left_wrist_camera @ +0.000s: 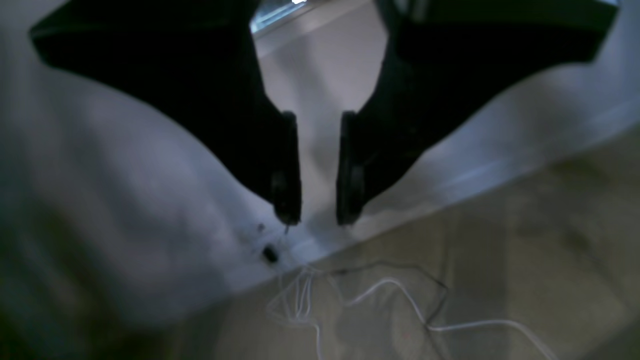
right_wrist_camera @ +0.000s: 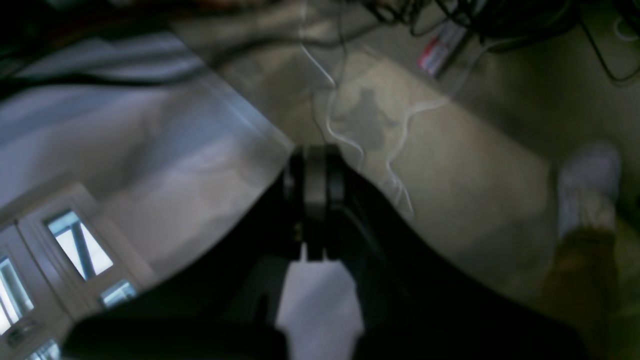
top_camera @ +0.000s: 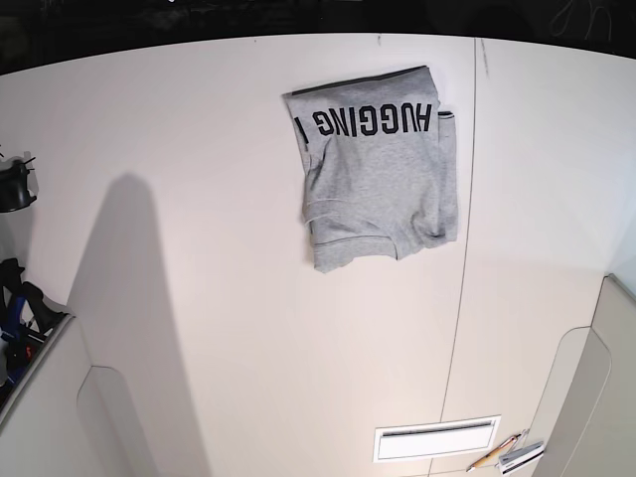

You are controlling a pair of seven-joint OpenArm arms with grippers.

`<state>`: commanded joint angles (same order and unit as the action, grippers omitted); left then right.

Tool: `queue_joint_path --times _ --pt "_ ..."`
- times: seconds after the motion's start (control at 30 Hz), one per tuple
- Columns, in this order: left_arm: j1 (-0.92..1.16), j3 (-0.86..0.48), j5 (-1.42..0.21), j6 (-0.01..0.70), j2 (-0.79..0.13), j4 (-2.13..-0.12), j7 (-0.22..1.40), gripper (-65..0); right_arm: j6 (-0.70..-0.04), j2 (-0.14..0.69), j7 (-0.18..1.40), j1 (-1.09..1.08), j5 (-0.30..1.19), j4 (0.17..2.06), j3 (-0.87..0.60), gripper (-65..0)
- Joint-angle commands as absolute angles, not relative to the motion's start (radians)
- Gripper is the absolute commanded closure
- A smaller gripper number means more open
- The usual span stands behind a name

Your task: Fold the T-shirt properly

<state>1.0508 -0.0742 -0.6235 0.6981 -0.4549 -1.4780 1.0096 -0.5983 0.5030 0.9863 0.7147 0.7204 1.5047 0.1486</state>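
The T-shirt [top_camera: 376,169] lies folded near the tabletop's [top_camera: 229,298] far edge, right of centre, lettering up. Bare surface surrounds it. The left gripper [left_wrist_camera: 318,220] is held away from the tabletop, jaws slightly apart, empty. The right gripper [right_wrist_camera: 315,200] has jaws closed, holding nothing.

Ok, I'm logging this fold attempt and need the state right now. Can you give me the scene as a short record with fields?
T-shirt: heather-grey, folded into a compact bundle, black lettering up, lying alone at the far side of the table
fold quality: edges uneven, layers showing along the near edge
left claw: open, empty, away from the tabletop, facing a wall and the floor
right claw: shut, nothing visibly held
arms in base view: not visible
other items: pencil at the table's near edge
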Motion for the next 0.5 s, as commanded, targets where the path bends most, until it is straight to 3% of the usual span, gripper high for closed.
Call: queue_joint_path --times 0.47,0.5 --pt "0.596 0.36 -0.554 0.698 -0.432 -1.099 0.879 -13.3 -0.545 0.457 0.941 0.38 0.558 0.955 0.384 0.0" --pt "0.574 0.384 -0.532 0.673 -0.418 -1.076 0.863 -13.3 -0.546 0.456 0.941 0.359 0.559 0.937 0.39 0.0"
